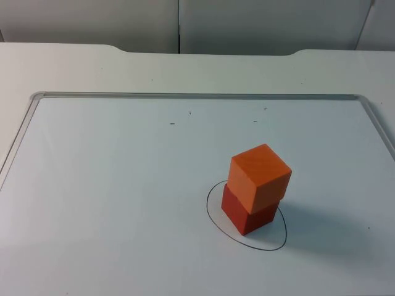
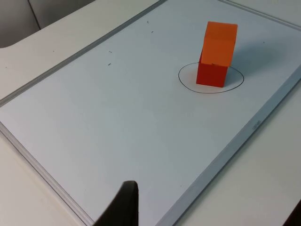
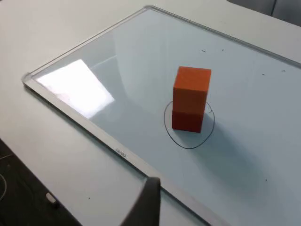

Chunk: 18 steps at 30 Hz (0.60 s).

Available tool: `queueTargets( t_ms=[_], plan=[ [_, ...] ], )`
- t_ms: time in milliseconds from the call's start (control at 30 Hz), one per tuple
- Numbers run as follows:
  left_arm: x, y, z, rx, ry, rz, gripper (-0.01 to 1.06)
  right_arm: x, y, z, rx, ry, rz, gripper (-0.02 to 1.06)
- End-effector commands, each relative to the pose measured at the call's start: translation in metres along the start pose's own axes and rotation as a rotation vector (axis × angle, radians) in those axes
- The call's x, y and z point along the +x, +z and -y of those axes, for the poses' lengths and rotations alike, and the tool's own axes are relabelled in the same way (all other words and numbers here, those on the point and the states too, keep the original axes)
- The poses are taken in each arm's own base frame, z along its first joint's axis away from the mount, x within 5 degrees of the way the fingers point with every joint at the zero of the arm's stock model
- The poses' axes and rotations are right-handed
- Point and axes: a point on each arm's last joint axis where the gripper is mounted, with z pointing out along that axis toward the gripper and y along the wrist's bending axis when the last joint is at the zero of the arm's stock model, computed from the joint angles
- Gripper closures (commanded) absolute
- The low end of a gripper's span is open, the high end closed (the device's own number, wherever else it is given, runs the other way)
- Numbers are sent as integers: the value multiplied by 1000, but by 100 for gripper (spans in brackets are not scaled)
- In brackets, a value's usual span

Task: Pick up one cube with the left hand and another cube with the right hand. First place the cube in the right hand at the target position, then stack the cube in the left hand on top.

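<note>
Two cubes stacked inside the drawn ring, both arms pulled back from the whiteboard.

I see the orange cube (image 1: 260, 176) sitting on the red cube (image 1: 248, 213), turned slightly askew, and the red one stands inside the black oval ring (image 1: 247, 216) drawn on the whiteboard (image 1: 123, 185). The stack is toward the board's right half, well apart from its metal frame (image 1: 197, 95) on every side, with wide bare board to its left. The board lies flat on the white surface (image 1: 74, 68), which runs to the grey partition wall (image 1: 92, 21). Of the left pincer I see one fingertip (image 2: 123, 207) over the board's near edge, far from the stack; of the right pincer one fingertip (image 3: 146, 205) above the frame. I cannot tell whether either is released or clenched.
</note>
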Motion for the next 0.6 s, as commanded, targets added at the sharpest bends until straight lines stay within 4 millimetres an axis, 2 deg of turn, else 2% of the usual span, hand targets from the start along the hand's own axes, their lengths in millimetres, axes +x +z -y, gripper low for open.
queueTargets(
  t_ms=[0, 467, 567],
  plan=[
    [-1, -1, 0, -4, -2, 21, 0, 2, 1, 2, 23, 15, -4, 22],
    [-1, -1, 0, -5, -1, 21, 0, 2, 1, 2, 25, 18, -3, 21],
    [-1, -1, 0, -5, -1, 21, 0, 2, 1, 2, 25, 18, -3, 8]
  ],
)
